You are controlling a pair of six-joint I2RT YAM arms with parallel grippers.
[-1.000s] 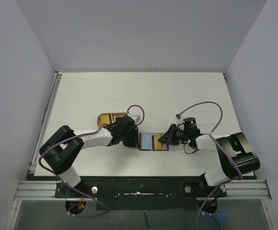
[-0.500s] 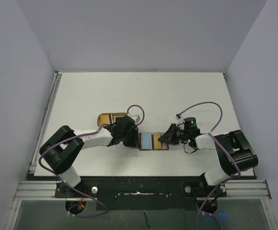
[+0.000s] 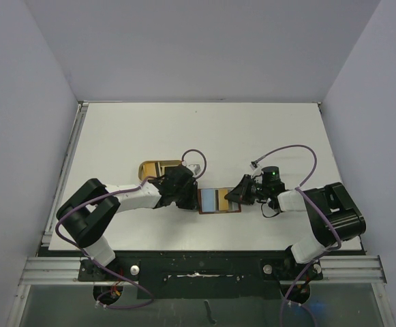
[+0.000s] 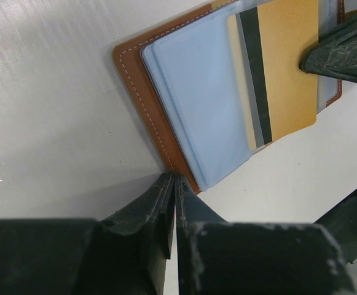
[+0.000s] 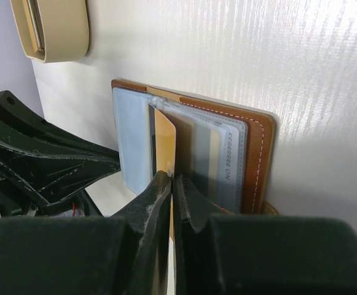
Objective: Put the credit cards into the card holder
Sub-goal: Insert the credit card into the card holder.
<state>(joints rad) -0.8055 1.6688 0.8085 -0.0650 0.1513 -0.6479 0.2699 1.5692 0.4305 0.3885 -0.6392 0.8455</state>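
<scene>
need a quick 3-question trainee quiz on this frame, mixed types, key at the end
1. Multiple choice: what is the right gripper pinching? A) a pale blue card B) a tan card with a dark stripe C) nothing
2. True or false: the card holder lies folded shut.
3. Short answer: which gripper is closer to the tan tray?
Key: 1 B. 2 False: it lies open, and the left gripper is shut on its edge. 3 The left.
</scene>
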